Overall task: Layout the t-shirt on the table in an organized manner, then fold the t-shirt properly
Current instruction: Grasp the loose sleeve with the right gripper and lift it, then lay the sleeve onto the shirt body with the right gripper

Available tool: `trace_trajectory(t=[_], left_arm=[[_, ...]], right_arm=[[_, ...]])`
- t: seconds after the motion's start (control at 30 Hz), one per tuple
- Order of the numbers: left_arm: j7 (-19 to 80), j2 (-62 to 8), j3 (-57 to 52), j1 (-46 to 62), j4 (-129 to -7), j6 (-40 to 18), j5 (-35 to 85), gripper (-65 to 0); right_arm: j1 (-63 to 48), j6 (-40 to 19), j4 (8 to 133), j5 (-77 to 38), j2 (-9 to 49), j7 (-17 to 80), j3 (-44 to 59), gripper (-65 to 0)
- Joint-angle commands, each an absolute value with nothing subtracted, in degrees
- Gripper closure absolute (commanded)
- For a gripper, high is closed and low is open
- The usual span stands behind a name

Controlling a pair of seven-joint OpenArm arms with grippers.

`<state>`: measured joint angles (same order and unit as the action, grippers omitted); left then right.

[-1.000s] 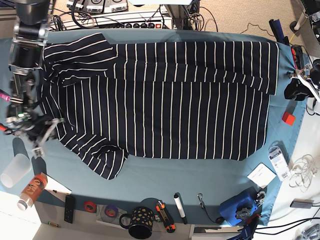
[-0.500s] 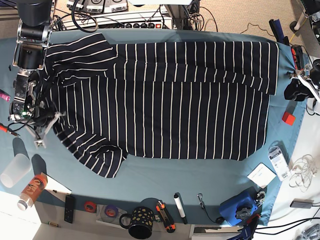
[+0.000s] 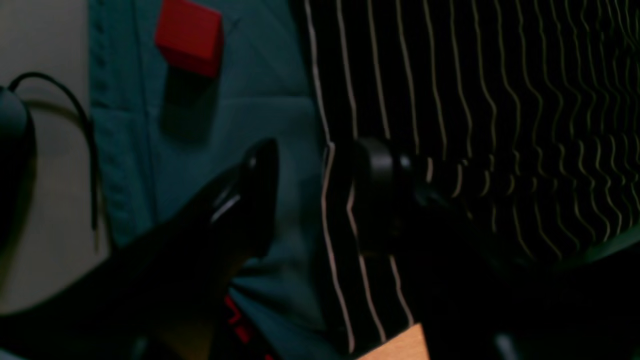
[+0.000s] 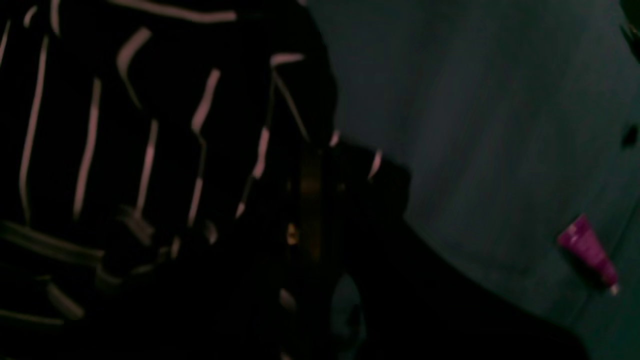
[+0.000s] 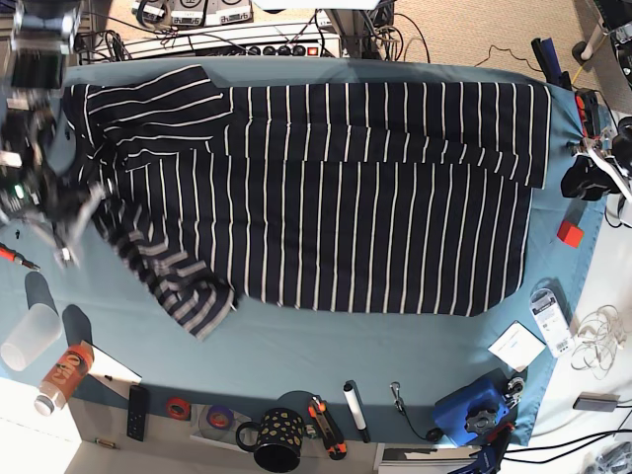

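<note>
Striped t-shirt [image 4: 150, 150] bunched at left, teal table [image 4: 475, 125], small magenta tube [image 4: 587, 255]

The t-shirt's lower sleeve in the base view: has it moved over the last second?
Yes. The sleeve has shifted left, away from the mug.

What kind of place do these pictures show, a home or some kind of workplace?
Most likely a robotics lab or workshop, not a home. A wide table under plain teal-blue cloth holds a dark navy white-striped t-shirt. A black power strip with tangled cables lies behind it, and rolls of tape sit along the front edge.
</note>
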<state>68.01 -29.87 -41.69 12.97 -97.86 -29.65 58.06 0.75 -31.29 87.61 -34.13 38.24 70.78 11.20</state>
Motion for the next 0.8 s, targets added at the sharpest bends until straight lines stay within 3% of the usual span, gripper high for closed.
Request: trace_trajectory(t=[0.0,0.2,0.3,0.5,0.6,0.77], left_arm=[[66.8,-31.3,-42.2,12.5,-98.6,-29.9,59.2,-25.6],[66.8,-31.2,-42.2,12.5,-98.7,-29.9,59.1,-25.6],[66.8,-31.2,-42.2,12.5,-98.7,-29.9,59.1,-25.6],[66.8,-31.0,-42.2,12.5,-98.6,-29.9,59.1,-25.6],[66.8,-31.0,-42.2,12.5,-98.6,-29.9,59.1,-25.6],[66.8,-31.0,-42.2,12.5,-98.6,-29.9,59.1,-25.6]], right_arm=[[-0.3,-31.7,89.6,-35.7,40.0,70.7,13.8,0.0],[-11.3,-39.6,96.3,-48.4,39.5,70.8,26.7,0.0],[-13.7,-40.0,97.1,-49.4,39.5,71.0,30.8,0.0],[-14.2,-40.0,97.1,-54.4,39.5,79.9,31.2,0.0],[-15.5,-40.0,97.1,-59.6,39.5,80.0,31.2,0.0],[-15.9,-40.0,97.1,-58.9,39.6,80.0,31.2,0.0]])
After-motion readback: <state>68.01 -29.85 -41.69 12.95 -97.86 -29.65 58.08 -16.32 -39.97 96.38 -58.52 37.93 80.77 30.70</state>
